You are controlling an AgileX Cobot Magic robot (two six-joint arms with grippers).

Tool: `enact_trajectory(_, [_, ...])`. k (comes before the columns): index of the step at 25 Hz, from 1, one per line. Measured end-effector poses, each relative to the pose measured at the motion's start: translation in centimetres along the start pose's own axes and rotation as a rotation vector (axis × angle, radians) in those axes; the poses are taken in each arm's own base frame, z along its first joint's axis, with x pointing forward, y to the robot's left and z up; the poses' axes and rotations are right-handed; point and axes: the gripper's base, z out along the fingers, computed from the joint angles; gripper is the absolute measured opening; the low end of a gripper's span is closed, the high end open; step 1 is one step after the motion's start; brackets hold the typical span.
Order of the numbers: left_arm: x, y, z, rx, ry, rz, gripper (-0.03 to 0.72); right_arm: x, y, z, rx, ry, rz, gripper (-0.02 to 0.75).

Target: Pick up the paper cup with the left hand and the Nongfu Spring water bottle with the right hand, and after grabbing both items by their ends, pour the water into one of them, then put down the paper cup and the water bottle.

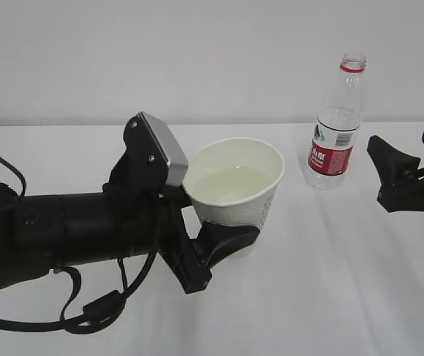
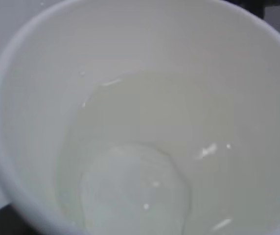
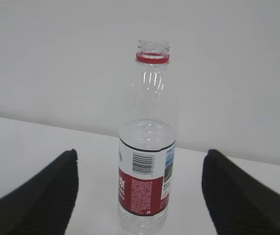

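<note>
Water (image 1: 230, 185) sits in the paper cup (image 1: 236, 194), which the left pincer (image 1: 208, 245) grips around its lower wall, tilted slightly above the white tabletop (image 1: 330, 282). At about 2 o'clock from the cup, well apart, the Nongfu Spring water bottle (image 1: 336, 126) stands upright and uncapped. The right pincer (image 3: 140, 196) is spread wide, fingers (image 3: 37, 200) pointing toward the bottle, not touching it.

We see a white table (image 1: 360, 282) under soft, even light, meeting a plain pale grey wall (image 1: 197, 52) behind it.
</note>
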Motion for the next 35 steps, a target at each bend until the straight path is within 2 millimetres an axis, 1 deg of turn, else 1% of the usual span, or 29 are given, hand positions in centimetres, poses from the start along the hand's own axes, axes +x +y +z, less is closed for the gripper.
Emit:
enact_trajectory(4, [-0.2,0.9,-0.1,-0.087,-0.019,-0.011,0.54,0.0,0.0,0.0,-0.001,0.0,-0.001,0.59])
enact_trajectory(10, [0.1,3.2,-0.8,-0.189,-0.023,-0.059,0.54,0.0,0.0,0.0,-0.001,0.0,-0.001,0.59])
enact_trajectory(20, [1.1,7.8,-2.9,-0.344,-0.014,-0.107,0.54,0.0,0.1,0.0,-0.01,-0.001,-0.005,0.589])
enact_trajectory(26, [1.6,9.7,-4.1,-0.413,-0.011,-0.131,0.54,0.0,0.2,0.0,-0.017,-0.002,-0.008,0.589])
enact_trajectory(35, [4.1,11.9,-4.8,-0.489,0.045,-0.195,0.54,0.0,0.2,0.0,-0.02,-0.002,-0.009,0.589])
